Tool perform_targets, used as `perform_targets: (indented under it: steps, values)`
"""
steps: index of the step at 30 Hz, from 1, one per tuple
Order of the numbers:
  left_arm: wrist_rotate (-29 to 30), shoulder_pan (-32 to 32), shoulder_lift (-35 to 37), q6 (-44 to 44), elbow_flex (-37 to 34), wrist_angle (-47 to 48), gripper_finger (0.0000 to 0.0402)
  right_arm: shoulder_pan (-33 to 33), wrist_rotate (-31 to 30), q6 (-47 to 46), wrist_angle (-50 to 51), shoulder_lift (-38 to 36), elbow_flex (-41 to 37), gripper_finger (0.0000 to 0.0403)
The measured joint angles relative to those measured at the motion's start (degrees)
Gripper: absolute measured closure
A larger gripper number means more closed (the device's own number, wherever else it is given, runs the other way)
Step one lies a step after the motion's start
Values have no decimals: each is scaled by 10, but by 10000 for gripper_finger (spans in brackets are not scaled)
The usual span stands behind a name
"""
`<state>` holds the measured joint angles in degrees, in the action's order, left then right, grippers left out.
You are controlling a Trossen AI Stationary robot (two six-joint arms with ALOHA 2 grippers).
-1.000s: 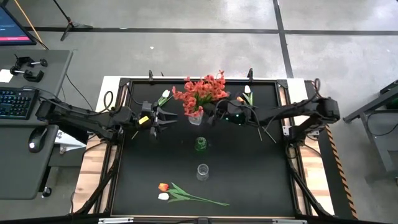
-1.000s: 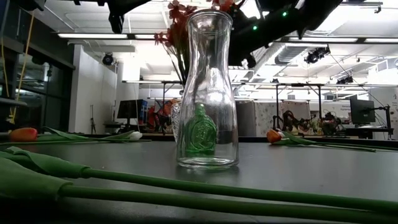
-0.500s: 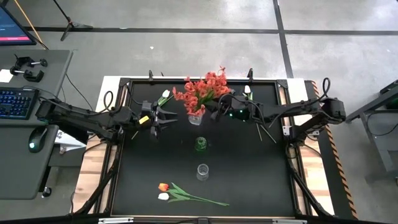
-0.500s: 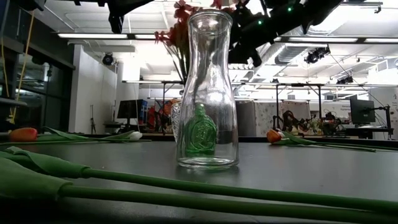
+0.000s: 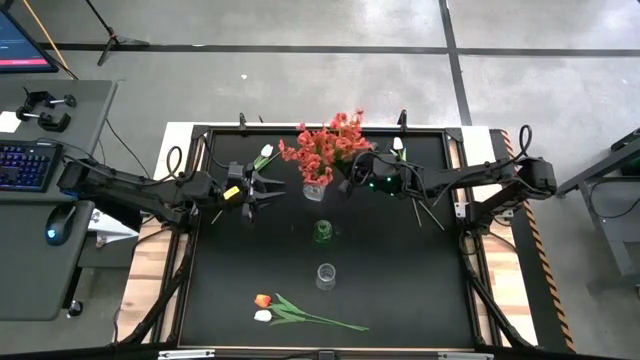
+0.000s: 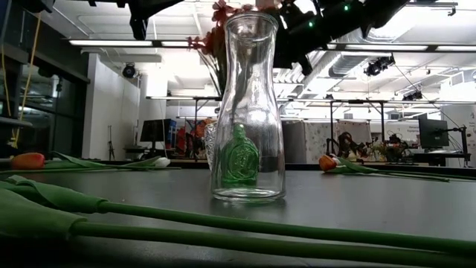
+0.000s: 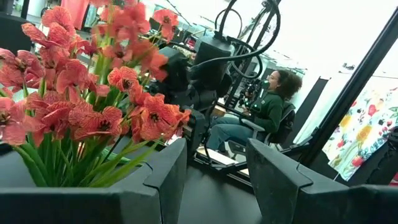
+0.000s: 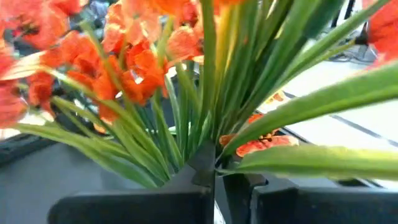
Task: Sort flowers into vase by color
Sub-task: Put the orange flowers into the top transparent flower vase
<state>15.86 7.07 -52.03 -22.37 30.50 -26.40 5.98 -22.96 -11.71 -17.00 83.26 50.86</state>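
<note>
A bunch of red flowers (image 5: 325, 150) stands in a clear vase (image 5: 314, 190) at the table's far middle. My right gripper (image 5: 347, 183) is at the bunch's right side, shut among its green stalks (image 8: 208, 134). My left gripper (image 5: 268, 190) hangs open to the left of the bunch, its fingers (image 7: 171, 177) empty, with the red blooms (image 7: 93, 93) ahead of it. A small green vase (image 5: 322, 232) and a clear vase (image 5: 326, 275) stand nearer the front. An orange tulip (image 5: 262, 300) and a white tulip (image 5: 262, 316) lie near the front edge. My right gripper pinches the red flowers' green stalks (image 8: 210, 149) between its two fingertips, below the blooms. It comes in about level from the table's right side. How many stalks it has, I cannot tell. The bunch stands upright in its vase.
A white tulip (image 5: 265, 153) lies at the far left and another white tulip (image 5: 398, 146) at the far right. In the low view, long green stems (image 6: 223, 223) lie in front of the clear vase (image 6: 248, 112). A person (image 7: 264, 112) sits beyond the table.
My right gripper has drawn back a little toward the table's right edge. The blooms have swayed a little.
</note>
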Motion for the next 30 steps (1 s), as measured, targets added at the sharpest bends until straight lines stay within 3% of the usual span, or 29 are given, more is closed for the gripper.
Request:
perform_targets:
  steps: [10,30]
  values:
    - [11,0,0,0,0,0,248,2,24,62,167,20,121,401]
    - [13,0,0,1,0,8,248,2,61,14,216,100,126,403]
